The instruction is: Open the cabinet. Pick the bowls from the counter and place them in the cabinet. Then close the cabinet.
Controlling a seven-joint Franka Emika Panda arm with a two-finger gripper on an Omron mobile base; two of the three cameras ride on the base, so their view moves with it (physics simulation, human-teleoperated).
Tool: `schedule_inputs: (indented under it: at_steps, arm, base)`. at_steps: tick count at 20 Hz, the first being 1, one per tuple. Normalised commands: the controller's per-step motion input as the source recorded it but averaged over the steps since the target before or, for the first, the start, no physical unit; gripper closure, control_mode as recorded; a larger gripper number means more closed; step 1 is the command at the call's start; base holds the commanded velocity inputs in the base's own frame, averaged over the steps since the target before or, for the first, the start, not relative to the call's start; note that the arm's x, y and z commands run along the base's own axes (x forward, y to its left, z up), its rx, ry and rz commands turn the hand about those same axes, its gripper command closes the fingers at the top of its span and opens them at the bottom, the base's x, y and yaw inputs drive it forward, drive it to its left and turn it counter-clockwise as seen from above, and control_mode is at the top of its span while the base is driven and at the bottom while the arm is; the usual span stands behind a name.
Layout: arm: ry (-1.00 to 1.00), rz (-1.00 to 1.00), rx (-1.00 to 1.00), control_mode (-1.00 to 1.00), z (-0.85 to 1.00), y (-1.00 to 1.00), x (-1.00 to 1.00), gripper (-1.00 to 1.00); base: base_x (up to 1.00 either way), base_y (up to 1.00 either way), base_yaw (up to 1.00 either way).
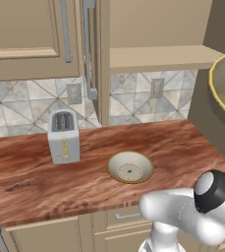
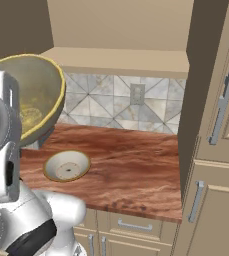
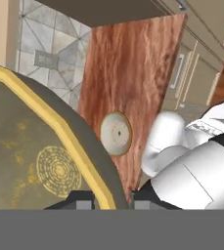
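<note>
1. The cabinet (image 1: 158, 54) stands open: its door (image 1: 92, 49) is swung out edge-on in the upper middle of the left base view, and the beige shelf (image 2: 121, 60) inside is bare.
2. The deep bowl (image 2: 33, 97) is off the table (image 1: 35, 182) and held up in the air, at the left of the right base view and cut by the right edge of the left base view. It is not yet on the shelf.
3. The gripper (image 3: 112, 200) has its jaws nearly closed, one fingertip on each side of the deep bowl's yellow rim at the bottom of the hand view; they pinch the wall of that bowl.
4. The shallow bowl (image 1: 130, 166) sits on the table, in the middle of the left base view, well apart from the toaster (image 1: 64, 137).
5. My reading: opening is done and the first bowl is about halfway through its carry. Left to do: set it on the shelf, fetch and place the shallow bowl, shut the doors.
6. The left base view gives the toaster and the open door; the right base view gives the tall unit (image 2: 221, 150) at the right end of the table. The hand view and the right base view give the ringed mark inside the deep bowl; the hand view alone gives the pinch on its rim.
</note>
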Motion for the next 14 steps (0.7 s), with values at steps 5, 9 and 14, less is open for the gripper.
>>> schedule_inputs:
  at_steps: [5,9,14]
  arm:
    - [-0.55,-0.17,0.04,-1.00,-0.09,0.75,0.15,1.00]
    - [-0.23,-0.16,0.01,-1.00,-0.17,0.44,0.50,1.00]
    - [0.03,-0.03,0.02,-1.00,0.00,-0.02,0.67,1.00]
  base:
    - [0.00,0.00,0.00]
    - [0.00,0.00,0.00]
    - [0.00,0.00,0.00]
